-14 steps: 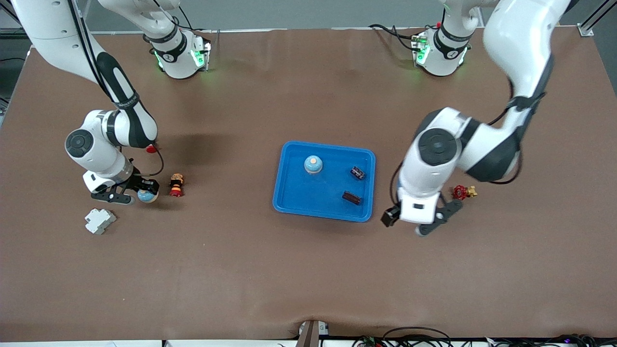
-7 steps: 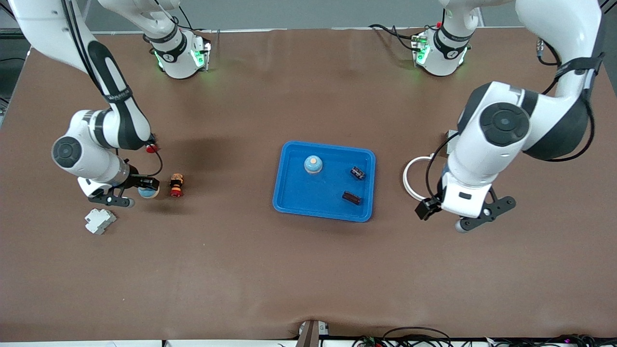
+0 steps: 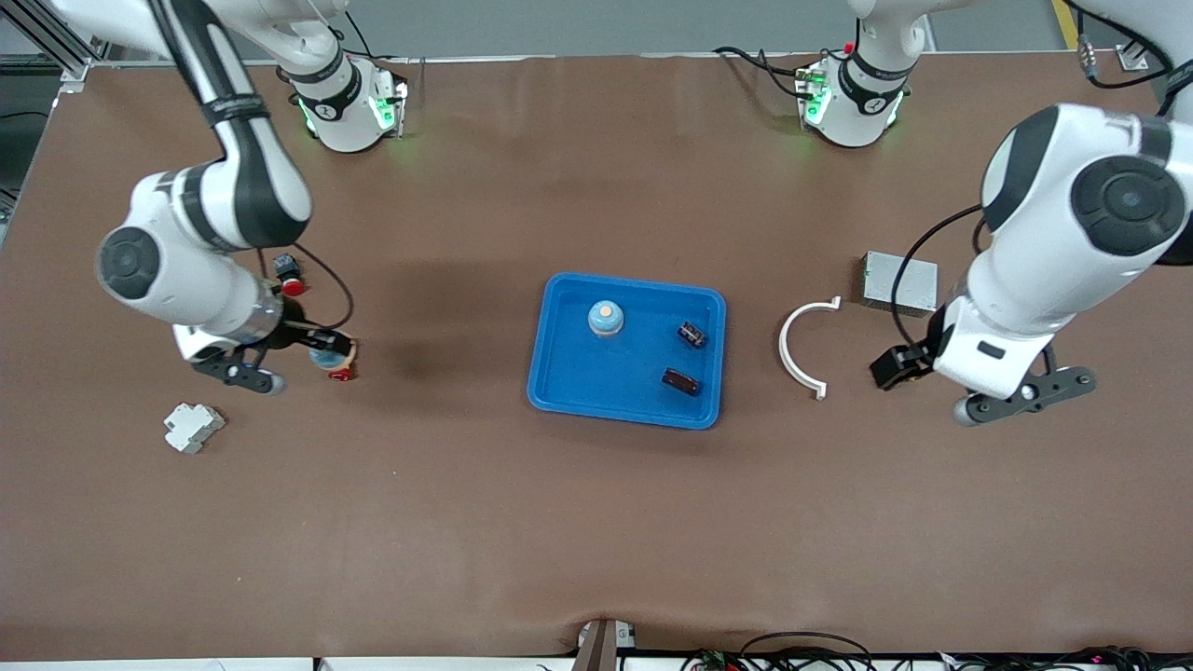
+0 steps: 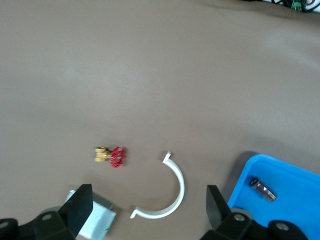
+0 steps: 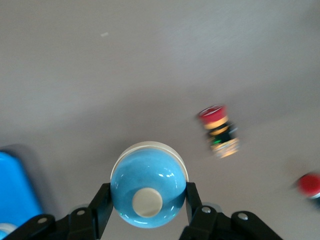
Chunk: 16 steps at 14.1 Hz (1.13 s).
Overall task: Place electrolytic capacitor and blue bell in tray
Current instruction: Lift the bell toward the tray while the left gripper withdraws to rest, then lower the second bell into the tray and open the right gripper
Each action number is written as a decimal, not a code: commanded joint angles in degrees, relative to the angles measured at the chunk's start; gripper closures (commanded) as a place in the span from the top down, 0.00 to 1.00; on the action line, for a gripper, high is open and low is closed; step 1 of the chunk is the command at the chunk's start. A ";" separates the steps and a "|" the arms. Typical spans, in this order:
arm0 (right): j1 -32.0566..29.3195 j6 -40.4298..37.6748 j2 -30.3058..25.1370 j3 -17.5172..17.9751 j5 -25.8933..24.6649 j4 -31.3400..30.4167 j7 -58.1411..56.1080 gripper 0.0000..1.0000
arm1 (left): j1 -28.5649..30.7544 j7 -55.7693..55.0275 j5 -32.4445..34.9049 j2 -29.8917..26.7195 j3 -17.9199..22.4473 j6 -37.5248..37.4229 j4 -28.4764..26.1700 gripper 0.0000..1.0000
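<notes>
The right gripper (image 3: 303, 357) has its jaws pinching a blue bell (image 5: 148, 184) and hangs over the bench (image 3: 559, 522) toward the right arm's end, above a small red button (image 3: 341, 374). The tray (image 3: 559, 391) lies at about 3 o'clock from it in the front view, well apart, and already holds another blue bell (image 3: 606, 318) and two dark capacitors (image 3: 691, 334). The left gripper (image 3: 1011, 396) is moving up and away from the tray with jaws spread over the bench near a white curved clip (image 3: 800, 349). The bell is round and smooth, so I think it can slip during the carry. A release too high may let it roll onto the parts in the tray.
</notes>
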 commanded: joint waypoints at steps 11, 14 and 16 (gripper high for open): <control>28.48 2.77 25.18 -0.42 -12.54 28.03 57.08 0.00 | 7.06 9.23 -9.17 -4.63 0.17 -7.69 1.80 1.00; 29.45 8.22 28.89 -0.60 -13.16 28.49 60.26 0.00 | 10.84 14.62 -9.17 -4.98 -0.09 -7.78 1.80 1.00; 29.80 8.32 29.77 -0.69 -13.25 28.66 61.67 0.00 | 11.02 16.21 -8.64 -6.29 0.35 -7.95 1.72 1.00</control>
